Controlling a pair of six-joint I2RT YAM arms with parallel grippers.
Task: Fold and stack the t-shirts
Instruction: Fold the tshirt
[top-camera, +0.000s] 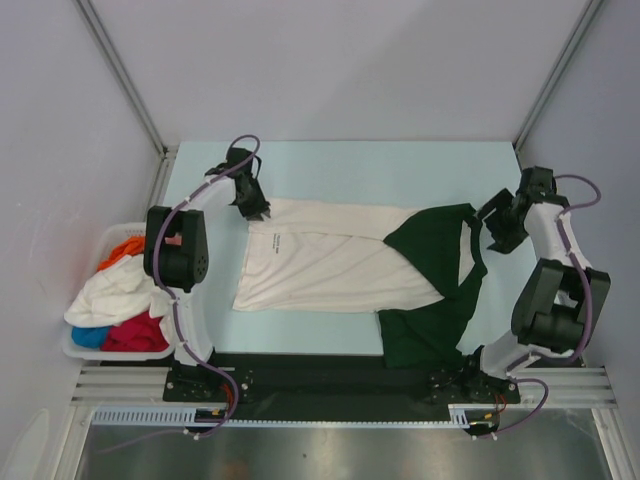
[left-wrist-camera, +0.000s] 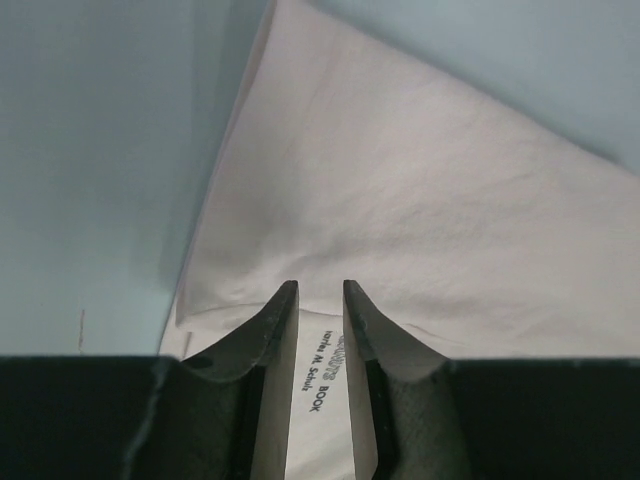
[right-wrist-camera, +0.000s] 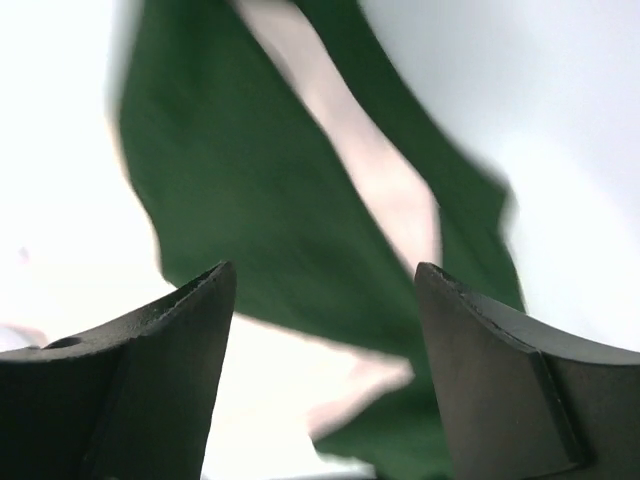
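Cream-white tee (top-camera: 320, 265) lying flat across the table (top-camera: 400, 165).
Left of the tee: basket (top-camera: 110, 357) with the other t-shirts (top-camera: 115, 295). Left gripper (top-camera: 255, 208) at the tee's far left corner, jaws a narrow slit apart over printed cloth; pinching or not, cannot tell. Right gripper (top-camera: 497, 225) just right of the tee's green sleeve (top-camera: 435, 245), jaws spread wide, empty.

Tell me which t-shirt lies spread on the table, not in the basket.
The cream-white tee with dark green sleeves: it alone lies on the table; the other tees, white, orange, red and blue, are heaped in the basket.
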